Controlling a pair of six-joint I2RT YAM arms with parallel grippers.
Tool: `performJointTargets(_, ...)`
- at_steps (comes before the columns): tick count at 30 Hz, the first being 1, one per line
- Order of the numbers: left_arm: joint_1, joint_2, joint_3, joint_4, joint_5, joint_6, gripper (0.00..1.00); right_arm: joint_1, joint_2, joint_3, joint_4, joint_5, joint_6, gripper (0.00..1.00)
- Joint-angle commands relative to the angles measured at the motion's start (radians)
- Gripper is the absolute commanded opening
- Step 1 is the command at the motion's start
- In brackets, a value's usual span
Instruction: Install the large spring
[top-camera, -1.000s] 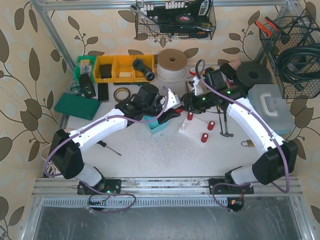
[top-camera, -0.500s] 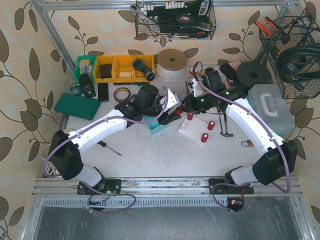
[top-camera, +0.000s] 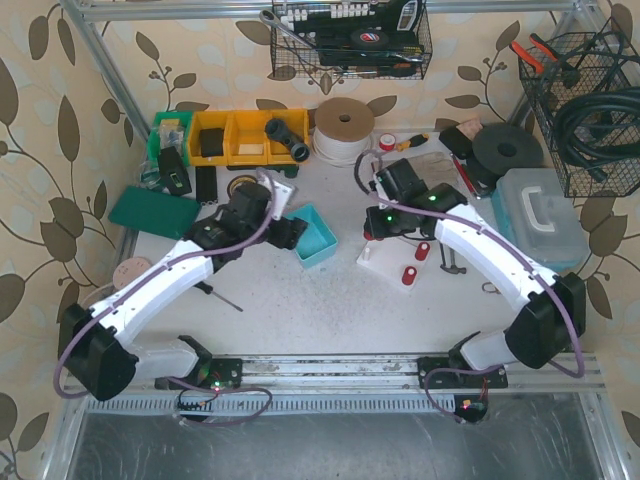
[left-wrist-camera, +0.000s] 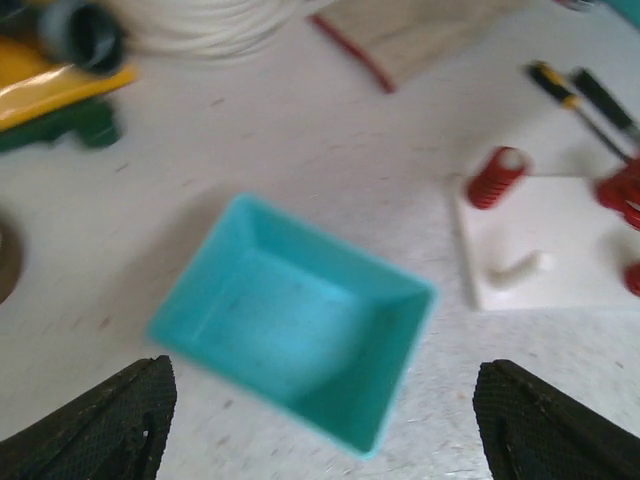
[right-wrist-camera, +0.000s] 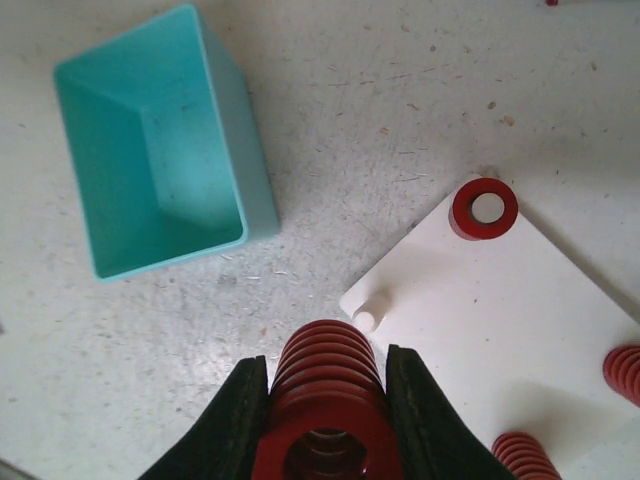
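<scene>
My right gripper (right-wrist-camera: 325, 390) is shut on the large red spring (right-wrist-camera: 330, 395), which lies lengthwise between its black fingers (right-wrist-camera: 235, 420). It hovers just beside the near corner of the white plate (right-wrist-camera: 500, 310), close to a bare white peg (right-wrist-camera: 367, 317). A smaller red spring (right-wrist-camera: 483, 208) sits on another peg. From above, the right gripper (top-camera: 382, 222) is at the plate's (top-camera: 392, 262) left end. My left gripper (left-wrist-camera: 320, 400) is open and empty, above the teal bin (left-wrist-camera: 300, 320), which is also empty; seen from above, that left gripper (top-camera: 283, 232) is left of the bin (top-camera: 318, 236).
Two more red springs (top-camera: 422, 250) stand on the plate. A hammer (top-camera: 450, 255) and padlock (top-camera: 490, 288) lie right of it, beside a grey case (top-camera: 540, 215). Yellow bins (top-camera: 235, 135), a rope coil (top-camera: 345, 130), a tape roll (top-camera: 240, 187), a green box (top-camera: 155, 212) and a screwdriver (top-camera: 220, 293) surround the left arm.
The left gripper has opened and pulled back to the left of the teal bin. The right gripper has closed on the large spring and moved toward the plate's bare peg.
</scene>
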Motion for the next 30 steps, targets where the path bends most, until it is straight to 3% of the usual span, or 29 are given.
performJointTargets(1, 0.098, -0.082, -0.030, -0.123, -0.092, -0.214, 0.84, 0.071, 0.052, -0.016, 0.015, 0.171, -0.045, 0.00)
performJointTargets(9, 0.160, -0.104, -0.006, -0.293, -0.267, -0.350, 0.94, 0.159, 0.101, -0.046, 0.037, 0.268, -0.027, 0.00)
performJointTargets(30, 0.173, -0.052, 0.041, -0.289, -0.194, -0.234, 0.94, 0.162, 0.179, -0.101, 0.106, 0.279, -0.016, 0.00)
